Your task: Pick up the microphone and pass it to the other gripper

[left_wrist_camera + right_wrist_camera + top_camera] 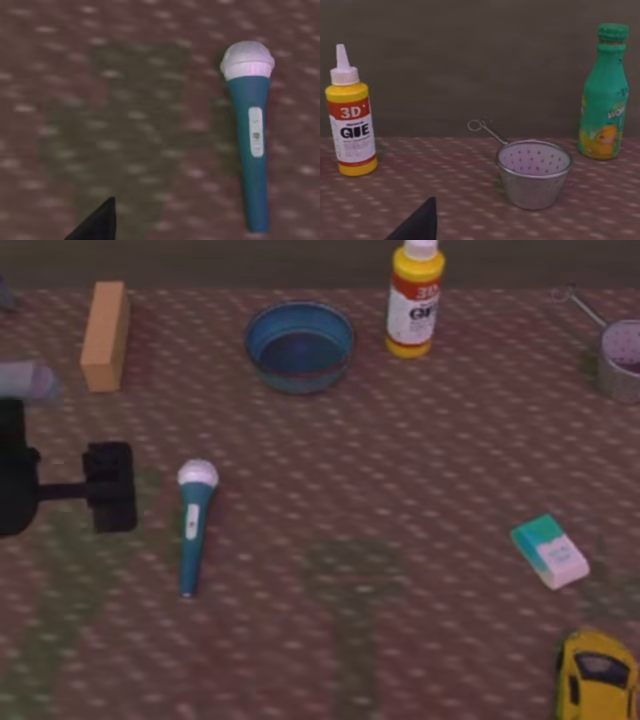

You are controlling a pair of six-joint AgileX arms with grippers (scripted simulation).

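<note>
Reddish-brown speckled cloth covers the bench [420, 500], with a dark wall behind it. On this cloth the microphone [194, 526] lies flat at the left-centre, its round white head toward the far edge and its teal handle pointing to the near edge, white button strip facing up. Nothing grips it.

My left tool [110, 487] sits just to the left of the microphone, near it but apart, reaching in from the left edge on a black arm. Whether its fingers are spread or closed I cannot tell (the left wrist view shows only one dark fingertip [97, 222] above bare cloth, with the microphone [251, 135] lying off to one side).

My right tool does not appear in the top view; the right wrist view shows just a dark fingertip [417, 222], so its state is also unclear.

Along the far edge stand an orange block [106, 335], a blue bowl [300, 346] and a yellow glue bottle [414, 302]. A metal strainer [622, 362] sits at the far right, a green bottle [605, 92] beside it. A teal-and-white eraser [550, 551] and a yellow toy car [596, 677] lie near right.
</note>
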